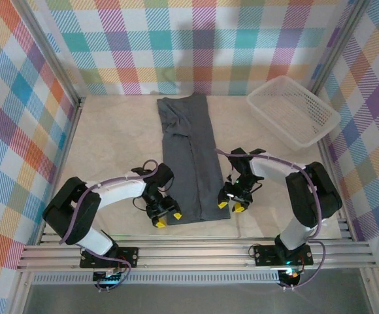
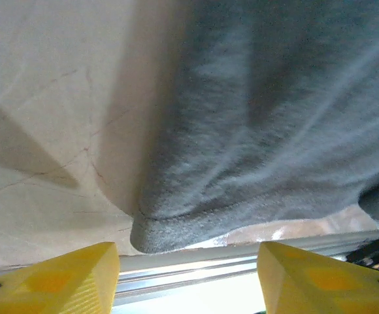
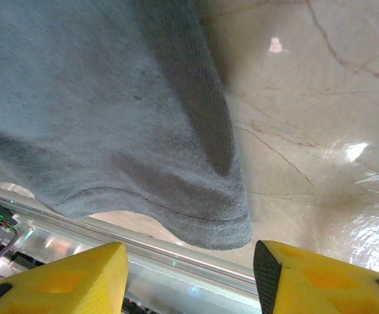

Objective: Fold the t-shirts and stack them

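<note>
One dark slate-grey t-shirt lies folded into a long narrow strip down the middle of the table, hem toward the arms. My left gripper sits at the strip's near left corner, open, with nothing between its yellow fingers. The left wrist view has that corner of the t-shirt lying just ahead of the left gripper. My right gripper is at the near right corner, open and holding nothing. In the right wrist view the t-shirt ends just ahead of the right gripper.
A white lattice basket stands at the back right. The beige table has bare surface on both sides of the strip. An aluminium rail runs along the near edge just behind both grippers. Checked walls close in the back and sides.
</note>
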Robot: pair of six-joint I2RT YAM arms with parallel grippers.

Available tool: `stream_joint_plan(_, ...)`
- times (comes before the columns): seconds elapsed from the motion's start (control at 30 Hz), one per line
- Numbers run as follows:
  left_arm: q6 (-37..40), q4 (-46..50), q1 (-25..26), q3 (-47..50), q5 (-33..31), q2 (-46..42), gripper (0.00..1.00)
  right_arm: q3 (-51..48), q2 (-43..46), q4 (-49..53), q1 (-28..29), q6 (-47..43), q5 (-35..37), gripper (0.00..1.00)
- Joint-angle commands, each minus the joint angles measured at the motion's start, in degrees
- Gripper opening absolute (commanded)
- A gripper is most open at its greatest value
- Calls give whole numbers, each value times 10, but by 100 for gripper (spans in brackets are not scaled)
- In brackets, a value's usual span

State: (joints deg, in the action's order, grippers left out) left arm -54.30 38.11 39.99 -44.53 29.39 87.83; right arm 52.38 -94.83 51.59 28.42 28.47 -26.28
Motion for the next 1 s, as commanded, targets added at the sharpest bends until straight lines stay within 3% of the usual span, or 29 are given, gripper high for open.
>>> stream_joint_plan(0.0, -22, -30, 14, 10, -9, 6, 50, -16, -1, -5, 2, 4, -25, 54)
stream_joint_plan(0.17, -33, -73, 14, 13, -25, 31, 40, -31, -12, -28, 6, 9, -30, 53)
stream_joint_plan(0.27, -31, -83, 14, 2, -35, 54, 26, -23, -37, -49, 9, 17, -32, 50)
stream_joint_plan(0.4, -34, -84, 14, 2, -41, 54, 8, -1, -66, -75, 16, 39, -41, 39)
stream_joint_plan(0.47, -31, -73, 13, 8, -40, 48, 0, 6, -65, -81, 20, 50, -40, 27)
stream_joint_plan(0.57, -30, -65, 14, 35, -32, 24, 0, 6, -47, -73, 25, 60, -25, 7)
stream_joint_plan(0.63, -30, -59, 14, 60, -27, 2, 0, -3, -23, -60, 26, 60, -16, 0)
stream_joint_plan(0.8, -39, -57, 14, 106, -2, -67, 0, -26, 35, -16, 27, 49, -44, 0)
stream_joint_plan(0.97, -63, -34, 10, 52, -35, -113, 0, 16, 65, 24, 24, 55, -45, 0)
